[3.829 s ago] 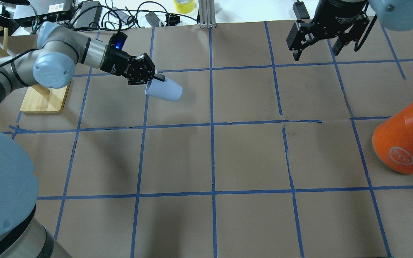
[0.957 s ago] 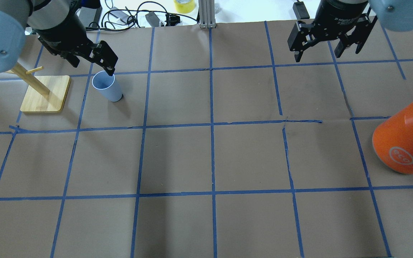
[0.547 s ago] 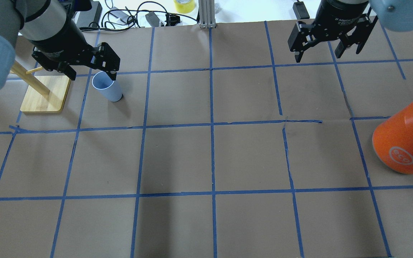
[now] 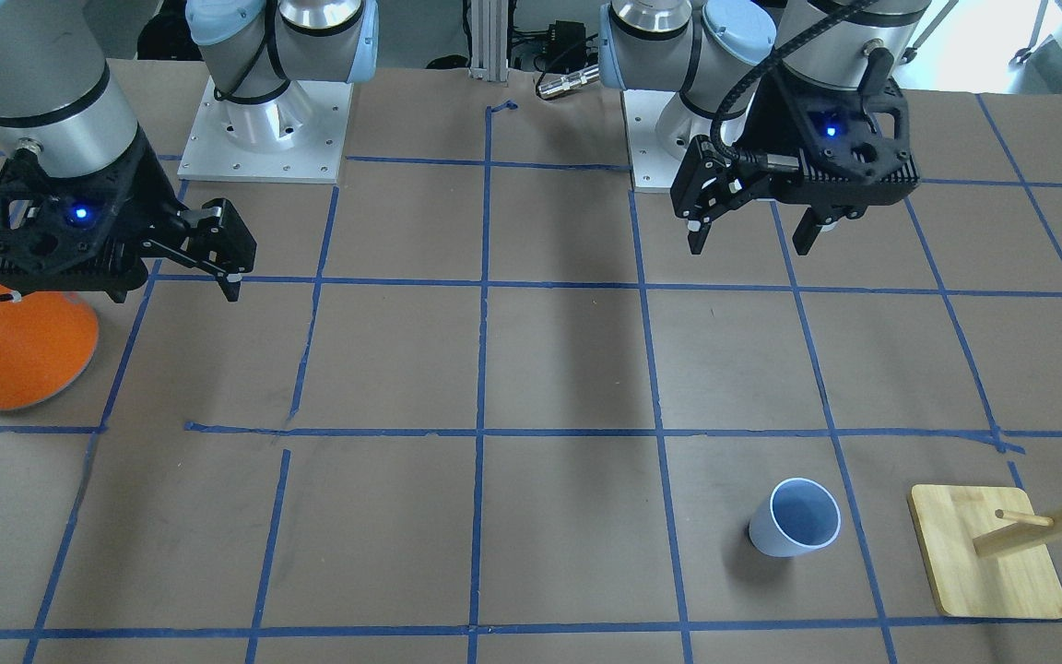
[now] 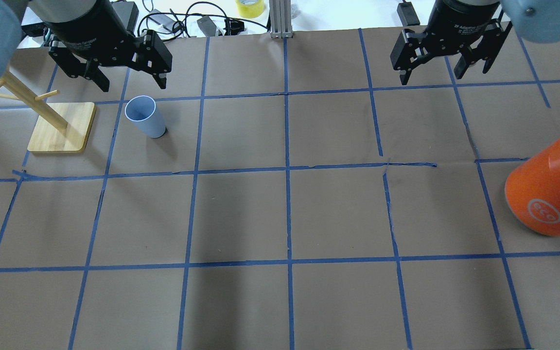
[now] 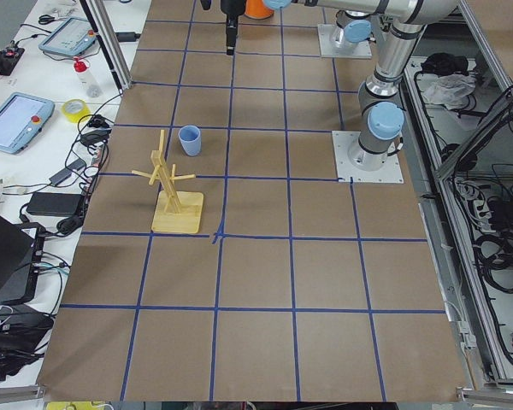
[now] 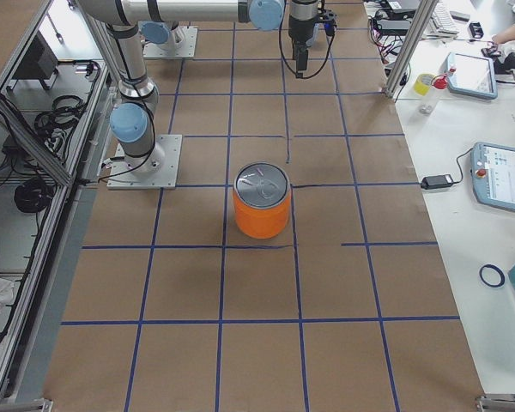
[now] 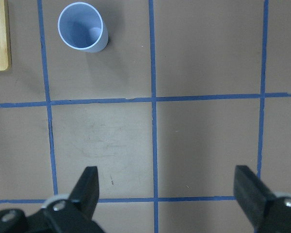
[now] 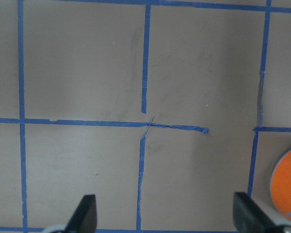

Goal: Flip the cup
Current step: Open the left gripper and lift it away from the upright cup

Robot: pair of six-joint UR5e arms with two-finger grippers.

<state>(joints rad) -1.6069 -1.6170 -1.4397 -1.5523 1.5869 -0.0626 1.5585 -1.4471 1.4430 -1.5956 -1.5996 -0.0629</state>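
Cup (image 5: 145, 115) stands upright on the worktop (image 5: 338, 214), mouth up, at about 10 o'clock in the overhead view, inside one square of the blue tape grid (image 5: 287, 169). Its pale blue inside shows plainly from the left wrist camera, where the cup (image 8: 82, 33) sits at 11 o'clock, well clear of the two dark fingers (image 8: 87, 187) at the bottom edge.

The left hand (image 5: 132, 83) hangs above the worktop at 12 o'clock from the cup, its fingers spread wide with nothing between them and apart from the cup. A wooden rack (image 5: 61, 129) on a flat base stands just beside the cup at 9 o'clock.

The right hand (image 5: 430, 77) hangs at about 1 o'clock of the overhead view, also spread wide and empty. An orange can (image 5: 547, 194) with a silver top stands at 3 o'clock well in from the worktop's edge, well apart from the cup.
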